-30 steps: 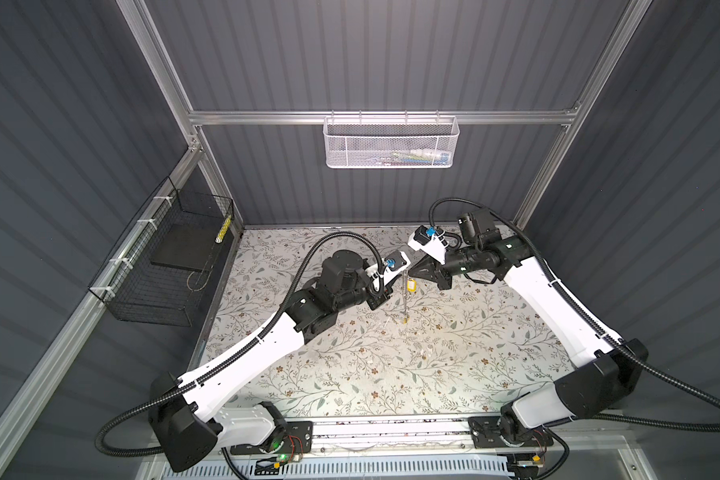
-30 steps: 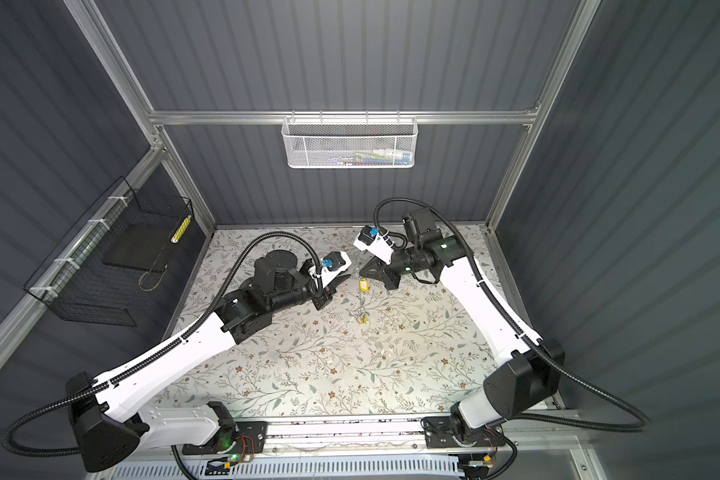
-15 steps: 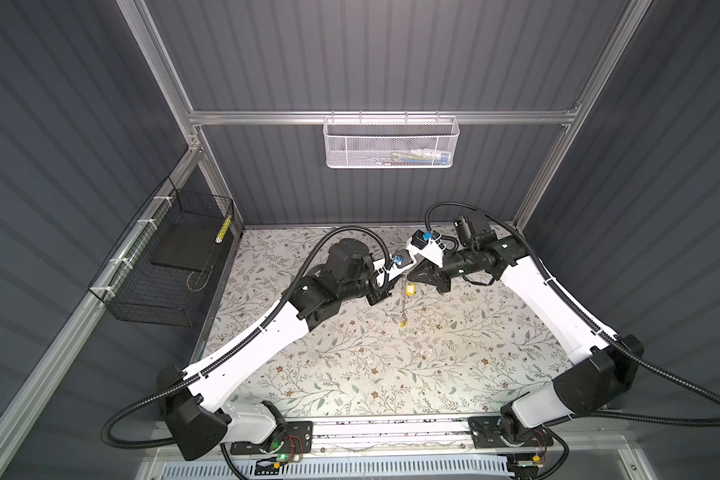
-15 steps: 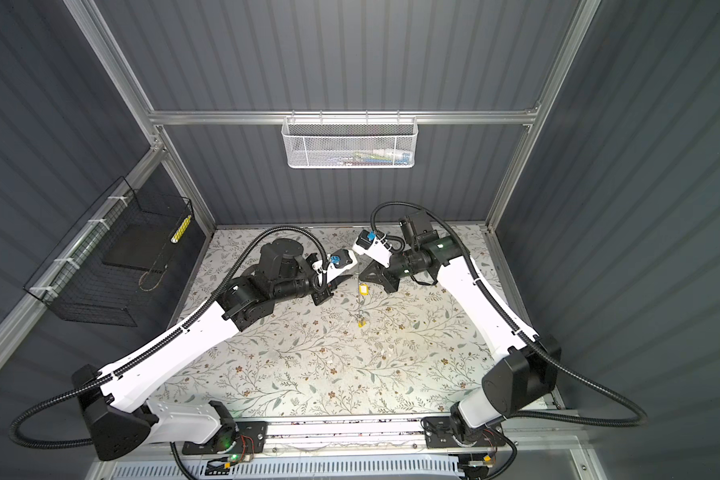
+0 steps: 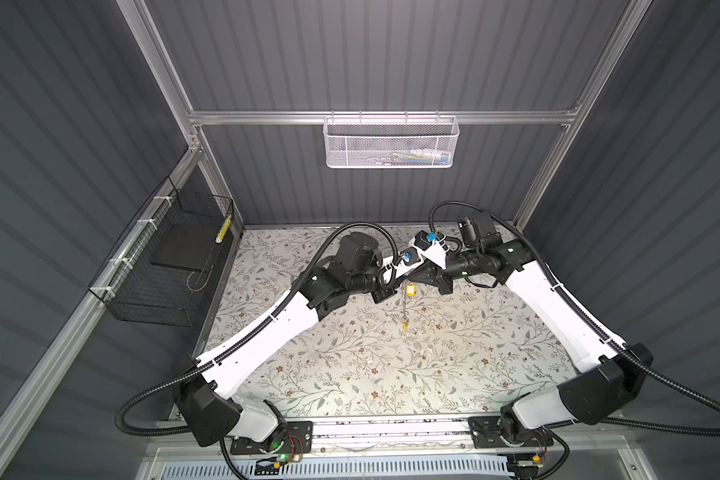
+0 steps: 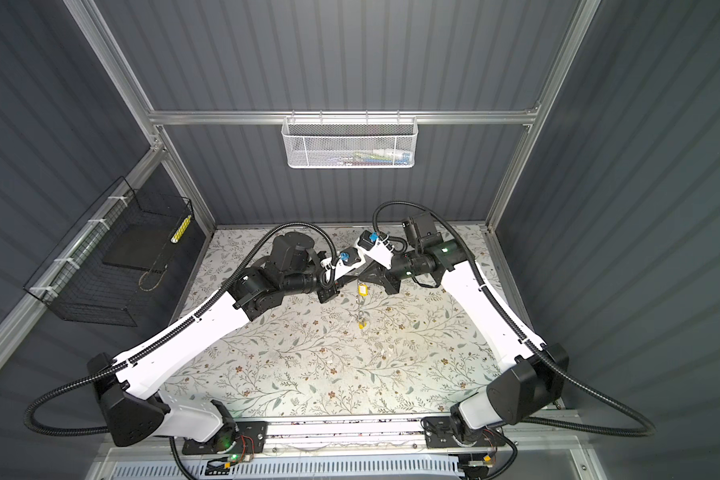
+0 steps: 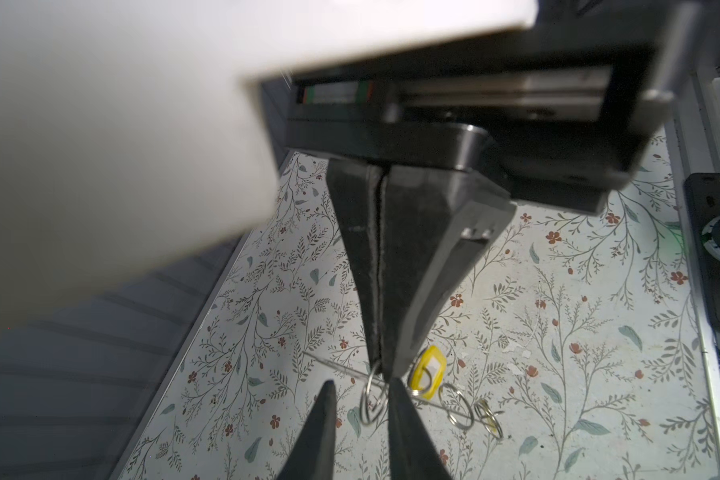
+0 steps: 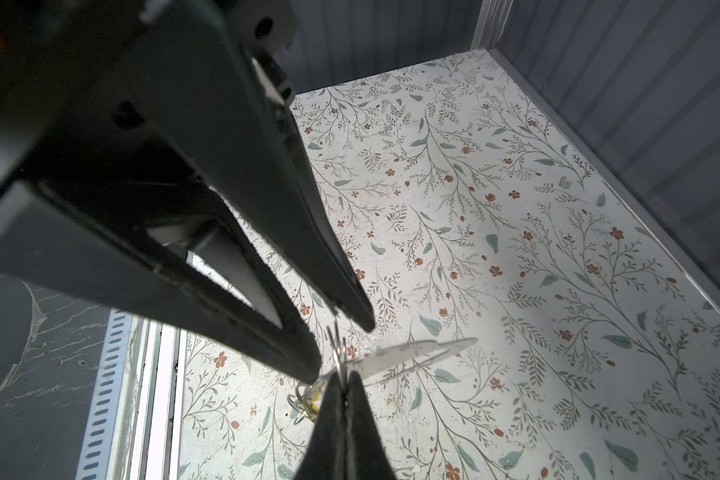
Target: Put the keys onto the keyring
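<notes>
My right gripper (image 5: 407, 280) (image 8: 344, 374) is shut on a silvery split ring, the keyring (image 7: 373, 399), held above the table's middle back. From it hangs a chain of silvery rings (image 7: 458, 405) with the keys: one yellow tag (image 5: 410, 288) (image 7: 427, 368) just below the fingertips, another (image 5: 404, 326) (image 6: 362, 324) at the chain's low end. A thin flat silvery blade (image 8: 412, 353) sticks out sideways from the ring. My left gripper (image 5: 391, 287) (image 7: 362, 384) is open, tip to tip with the right gripper (image 7: 385, 372), its fingers astride the held ring.
A floral mat (image 5: 391, 374) covers the table. A black wire basket (image 5: 163, 270) hangs on the left wall and a white mesh basket (image 5: 389, 143) on the back rail. Both arms cross the table from its front corners.
The left arm has reached slightly right until its fingertips meet the right gripper's. The right gripper has stayed in place with the ring chain still hanging from it.
</notes>
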